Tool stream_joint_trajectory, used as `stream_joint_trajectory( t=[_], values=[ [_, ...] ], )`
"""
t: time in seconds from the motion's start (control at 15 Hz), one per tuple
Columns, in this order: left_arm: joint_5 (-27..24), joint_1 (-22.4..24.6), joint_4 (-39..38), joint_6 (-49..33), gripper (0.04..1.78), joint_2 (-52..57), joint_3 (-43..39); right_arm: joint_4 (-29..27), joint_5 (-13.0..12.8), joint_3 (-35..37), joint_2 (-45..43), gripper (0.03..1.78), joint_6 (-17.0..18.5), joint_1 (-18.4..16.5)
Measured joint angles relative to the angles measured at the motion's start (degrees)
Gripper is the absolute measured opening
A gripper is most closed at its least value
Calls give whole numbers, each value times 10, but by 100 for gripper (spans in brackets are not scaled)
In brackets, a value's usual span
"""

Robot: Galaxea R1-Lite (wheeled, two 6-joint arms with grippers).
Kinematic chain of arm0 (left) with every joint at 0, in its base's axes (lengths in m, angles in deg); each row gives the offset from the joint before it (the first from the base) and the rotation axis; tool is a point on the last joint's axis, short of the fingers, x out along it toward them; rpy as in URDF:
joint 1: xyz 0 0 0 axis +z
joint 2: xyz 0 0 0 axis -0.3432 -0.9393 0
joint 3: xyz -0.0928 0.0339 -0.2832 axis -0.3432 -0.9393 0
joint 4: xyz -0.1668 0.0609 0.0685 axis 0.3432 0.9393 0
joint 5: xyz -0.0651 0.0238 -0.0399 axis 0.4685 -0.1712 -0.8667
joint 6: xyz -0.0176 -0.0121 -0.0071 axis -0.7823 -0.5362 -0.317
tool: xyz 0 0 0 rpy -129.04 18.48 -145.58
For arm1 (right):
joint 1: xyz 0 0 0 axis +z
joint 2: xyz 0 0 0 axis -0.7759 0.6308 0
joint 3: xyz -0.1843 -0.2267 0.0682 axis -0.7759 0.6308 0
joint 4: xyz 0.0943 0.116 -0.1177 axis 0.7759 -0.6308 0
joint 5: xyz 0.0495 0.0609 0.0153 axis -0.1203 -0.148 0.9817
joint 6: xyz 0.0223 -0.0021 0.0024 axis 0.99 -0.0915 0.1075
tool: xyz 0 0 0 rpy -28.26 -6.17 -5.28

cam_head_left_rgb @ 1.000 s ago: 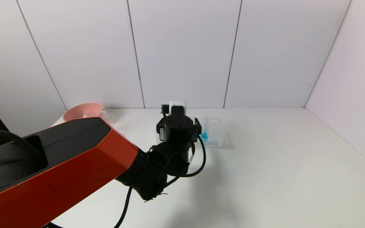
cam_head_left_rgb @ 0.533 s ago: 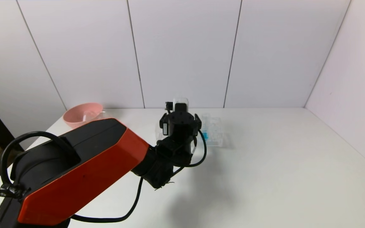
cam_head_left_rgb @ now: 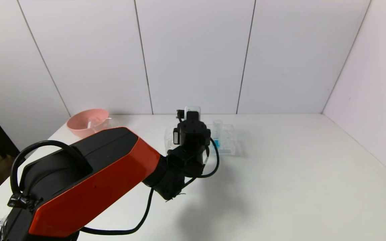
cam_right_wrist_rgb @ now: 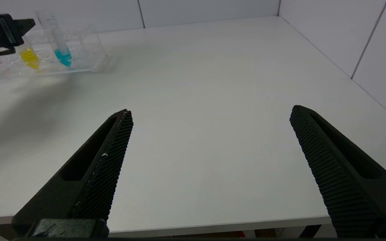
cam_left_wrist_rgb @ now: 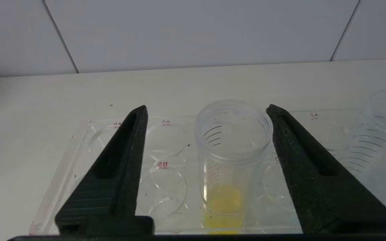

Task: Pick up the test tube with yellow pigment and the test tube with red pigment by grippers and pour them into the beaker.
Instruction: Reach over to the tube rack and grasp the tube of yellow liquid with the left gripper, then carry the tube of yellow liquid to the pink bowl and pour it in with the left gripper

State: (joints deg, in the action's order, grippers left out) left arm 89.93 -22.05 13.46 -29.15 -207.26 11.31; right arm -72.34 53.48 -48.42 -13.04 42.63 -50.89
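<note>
Straddling the test tube with yellow pigment (cam_left_wrist_rgb: 228,160), the left gripper (cam_left_wrist_rgb: 206,115) hangs spread apart, fingers clear of the glass; that tube stands upright in the clear rack (cam_left_wrist_rgb: 79,157). Right gripper (cam_right_wrist_rgb: 209,113) idles agape over the table (cam_right_wrist_rgb: 213,67).

a clear plastic many-holed rack (cam_head_left_rgb: 228,142) is standing on the white surface (cam_head_left_rgb: 297,174) near the back wall, with red labels printed beside its round holes. a slim clear tube with blue liquid (cam_head_left_rgb: 216,135) is standing upright in it. a pink round bowl (cam_head_left_rgb: 87,122) is sitting well apart, near the surface's far left corner.
</note>
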Motion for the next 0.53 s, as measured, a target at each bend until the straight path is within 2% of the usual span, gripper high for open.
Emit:
stream_joint_trajectory(
  t=[0.2, 0.27, 0.53],
  values=[
    [-1, -1, 0, 0, 56, -2, 2, 0, 0, 0, 0, 171, 0, 0],
    [-2, -1, 0, 0, 48, -3, 4, 0, 0, 0, 0, 171, 0, 0],
    [-1, -1, 3, 2, 47, -4, 12, 0, 0, 0, 0, 171, 0, 0]
  ],
)
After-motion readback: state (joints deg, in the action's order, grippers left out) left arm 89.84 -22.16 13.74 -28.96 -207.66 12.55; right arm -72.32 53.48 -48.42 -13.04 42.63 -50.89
